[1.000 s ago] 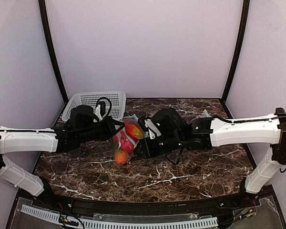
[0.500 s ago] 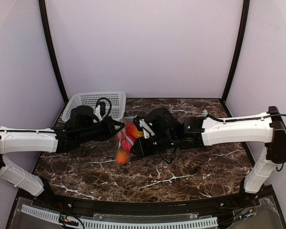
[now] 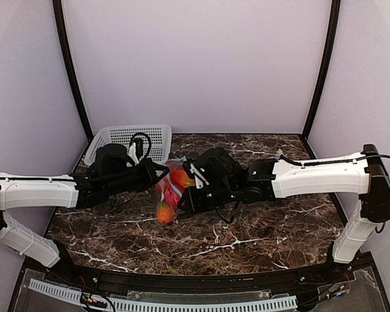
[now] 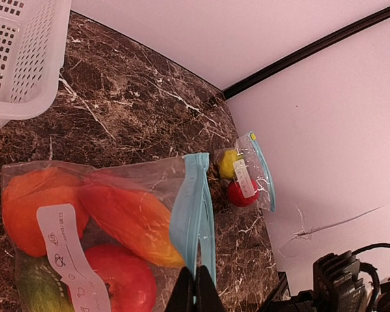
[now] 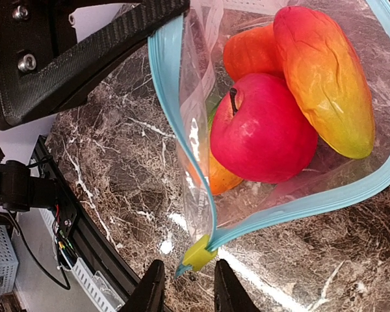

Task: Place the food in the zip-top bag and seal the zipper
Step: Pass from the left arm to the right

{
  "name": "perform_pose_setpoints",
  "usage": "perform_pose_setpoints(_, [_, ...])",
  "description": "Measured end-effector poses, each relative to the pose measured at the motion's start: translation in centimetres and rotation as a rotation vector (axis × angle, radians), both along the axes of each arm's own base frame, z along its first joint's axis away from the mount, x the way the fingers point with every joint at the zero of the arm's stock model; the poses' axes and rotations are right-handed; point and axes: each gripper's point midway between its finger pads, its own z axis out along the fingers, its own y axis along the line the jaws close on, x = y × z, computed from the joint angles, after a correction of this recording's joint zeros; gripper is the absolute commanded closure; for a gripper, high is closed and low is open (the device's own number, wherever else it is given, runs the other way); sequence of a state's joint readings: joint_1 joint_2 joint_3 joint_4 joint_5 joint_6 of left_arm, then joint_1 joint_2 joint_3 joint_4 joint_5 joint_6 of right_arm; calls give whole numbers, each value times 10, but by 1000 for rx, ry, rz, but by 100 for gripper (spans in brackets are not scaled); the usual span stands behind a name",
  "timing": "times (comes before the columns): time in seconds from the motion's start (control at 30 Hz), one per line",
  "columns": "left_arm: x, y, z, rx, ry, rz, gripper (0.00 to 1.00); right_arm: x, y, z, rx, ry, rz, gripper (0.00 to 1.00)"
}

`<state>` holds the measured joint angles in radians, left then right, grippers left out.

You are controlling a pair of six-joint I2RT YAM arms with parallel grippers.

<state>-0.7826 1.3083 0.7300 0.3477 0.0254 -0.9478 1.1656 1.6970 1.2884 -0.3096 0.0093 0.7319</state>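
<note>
Mid-table, a bit left of centre: zip-top bag [image 3: 171,195]. Its long axis looks roughly near-to-far, with the fruit-heavy bottom toward the near edge. The blue zipper mouth gapes open toward the right arm, and some of the food [image 5: 263,130] is inside. The left gripper [image 4: 195,286] is pinched tight on the zipper strip. The right gripper [image 5: 187,289] is slightly parted and holds nothing, with the yellow-green slider tab [image 5: 198,252] just ahead of it. The film looks soft, slippery and saggy, so grip the stiffer zipper strip. A white basket [image 3: 133,136] sits at the far-left corner.
</note>
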Motion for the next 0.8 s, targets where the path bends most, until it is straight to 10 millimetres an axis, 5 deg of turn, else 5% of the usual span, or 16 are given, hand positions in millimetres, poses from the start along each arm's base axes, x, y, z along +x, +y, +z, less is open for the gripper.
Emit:
perform_pose_setpoints(0.27, [0,0,0,1,0,3,99,-1,0,-5,-6,19,-23,76])
perform_pose_setpoints(0.43, [0,1,0,2,-1,4,99,0,1,-9,-15,27,-28,100])
perform_pose_setpoints(0.67, [-3,6,3,0,-9,11,99,5,-3,-7,-24,-11,-49,100])
perform_pose_setpoints(0.8, [-8,17,7,8,-28,30,99,7,-10,12,-25,-110,-7,100])
